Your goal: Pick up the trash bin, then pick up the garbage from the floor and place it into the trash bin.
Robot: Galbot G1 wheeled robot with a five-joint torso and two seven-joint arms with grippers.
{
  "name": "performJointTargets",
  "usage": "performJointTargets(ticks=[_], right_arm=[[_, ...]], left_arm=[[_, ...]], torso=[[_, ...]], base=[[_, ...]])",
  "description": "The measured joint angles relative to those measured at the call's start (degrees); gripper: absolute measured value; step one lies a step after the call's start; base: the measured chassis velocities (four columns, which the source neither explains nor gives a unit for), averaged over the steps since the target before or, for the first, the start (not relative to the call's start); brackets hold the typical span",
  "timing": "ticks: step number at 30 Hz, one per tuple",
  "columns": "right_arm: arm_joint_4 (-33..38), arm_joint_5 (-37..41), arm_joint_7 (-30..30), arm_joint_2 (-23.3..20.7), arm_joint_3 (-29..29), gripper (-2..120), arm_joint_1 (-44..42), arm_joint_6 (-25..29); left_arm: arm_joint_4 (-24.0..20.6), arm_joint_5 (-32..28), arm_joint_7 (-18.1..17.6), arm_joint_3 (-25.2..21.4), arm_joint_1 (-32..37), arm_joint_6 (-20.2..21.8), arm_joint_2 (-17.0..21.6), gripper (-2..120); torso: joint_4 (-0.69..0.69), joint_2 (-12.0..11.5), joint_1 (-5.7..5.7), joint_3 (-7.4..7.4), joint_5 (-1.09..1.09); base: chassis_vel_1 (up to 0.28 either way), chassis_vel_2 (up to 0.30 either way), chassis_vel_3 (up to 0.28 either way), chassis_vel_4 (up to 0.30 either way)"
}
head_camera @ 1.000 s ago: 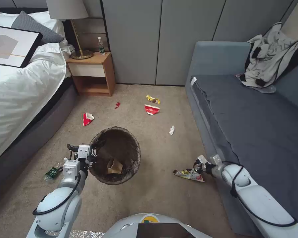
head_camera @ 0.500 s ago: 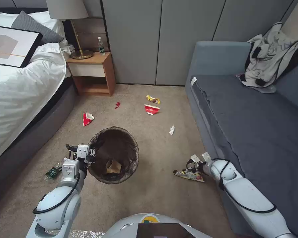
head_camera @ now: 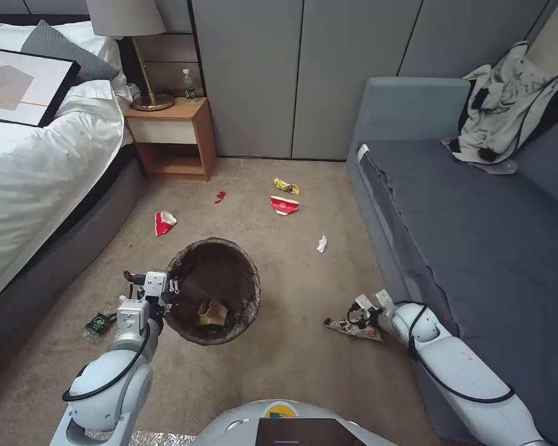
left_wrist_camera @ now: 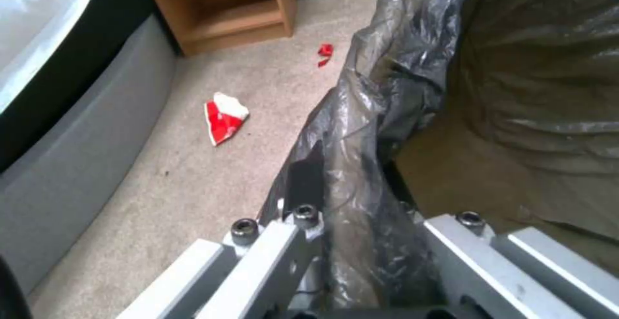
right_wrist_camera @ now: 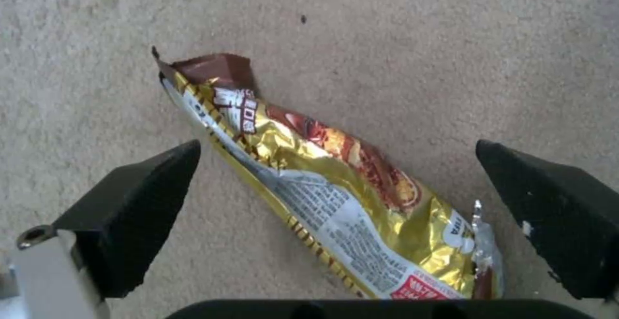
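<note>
The trash bin [head_camera: 214, 291], lined with a dark bag, hangs tilted at my left gripper [head_camera: 166, 296], which is shut on its bagged rim [left_wrist_camera: 361, 222]. A crumpled tan paper bag [head_camera: 213, 311] lies inside. My right gripper [head_camera: 361, 314] is low over the carpet beside the sofa, open, its black fingers [right_wrist_camera: 142, 198] on either side of a gold snack wrapper [right_wrist_camera: 335, 193] lying flat and untouched. More garbage lies farther off: a red-and-white carton [head_camera: 163, 222], a second carton [head_camera: 284, 205], a yellow wrapper [head_camera: 286, 186], a white paper wad [head_camera: 322, 243], and a red scrap [head_camera: 219, 197].
A bed [head_camera: 37, 179] runs along the left and a grey sofa [head_camera: 477, 210] with grey clothes [head_camera: 508, 105] along the right. A wooden nightstand [head_camera: 173, 139] stands at the back. A green bottle [head_camera: 97, 323] lies by the bed base. Open carpet lies between.
My right gripper has moved left and down onto the gold wrapper, staying open. The left gripper and bin have barely shifted.
</note>
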Motion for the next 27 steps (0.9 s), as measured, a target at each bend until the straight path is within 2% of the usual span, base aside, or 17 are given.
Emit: performJointTargets(ticks=[27], right_arm=[[-6.3,-3.5,-1.0,3.2,-0.9,100,1.7,2.0]], left_arm=[[-0.2,0.3,0.3,-0.2,0.5,-0.1,0.0,3]], torso=[[0.0,0.0,0.0,0.0,0.0]], base=[[0.0,0.0,0.0,0.0]])
